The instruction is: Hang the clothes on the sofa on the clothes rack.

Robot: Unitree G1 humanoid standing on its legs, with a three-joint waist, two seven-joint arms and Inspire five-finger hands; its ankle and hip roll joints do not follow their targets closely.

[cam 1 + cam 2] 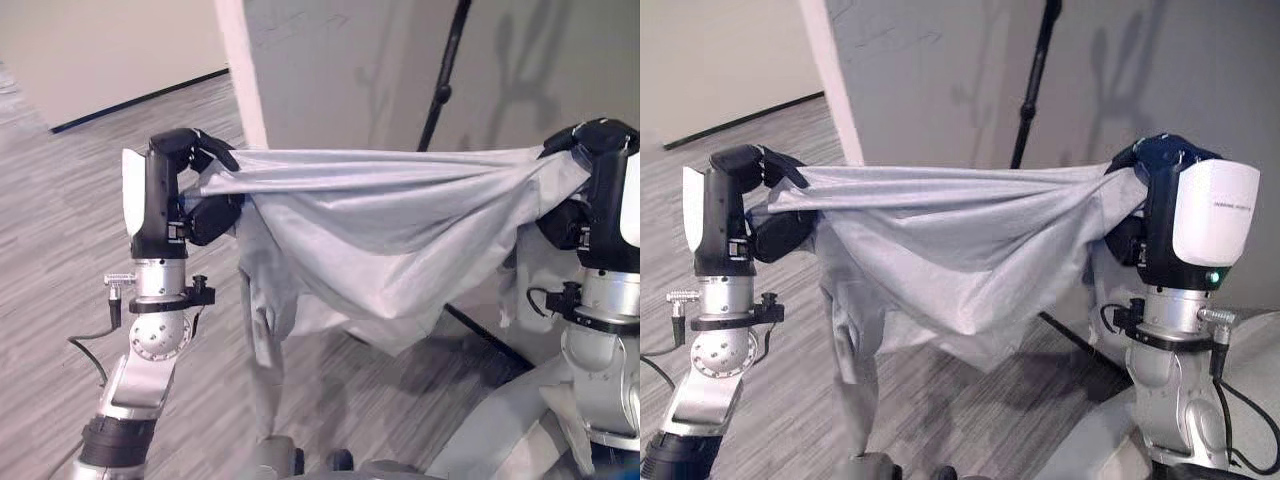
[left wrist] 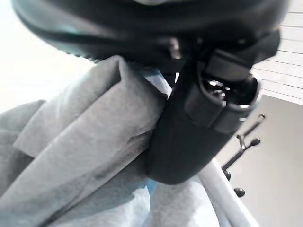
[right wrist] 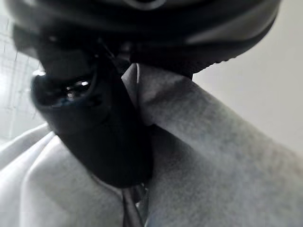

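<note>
The left hand (image 1: pixel 185 165) and the right hand (image 1: pixel 1160 170) each pinch a top corner of the grey garment (image 1: pixel 380 240), stretched between them above the floor (image 1: pixel 60 250); the left wrist view alone shows rack hooks (image 2: pixel 248 142).

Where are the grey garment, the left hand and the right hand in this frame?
grey garment (image 1: pixel 380 230): left eye view, on the sagging middle of the cloth.
left hand (image 1: pixel 185 150): left eye view, on the curled fingers pinching the cloth's edge.
right hand (image 1: pixel 1165 160): right eye view, on the dark knuckles gripping the other end.
</note>
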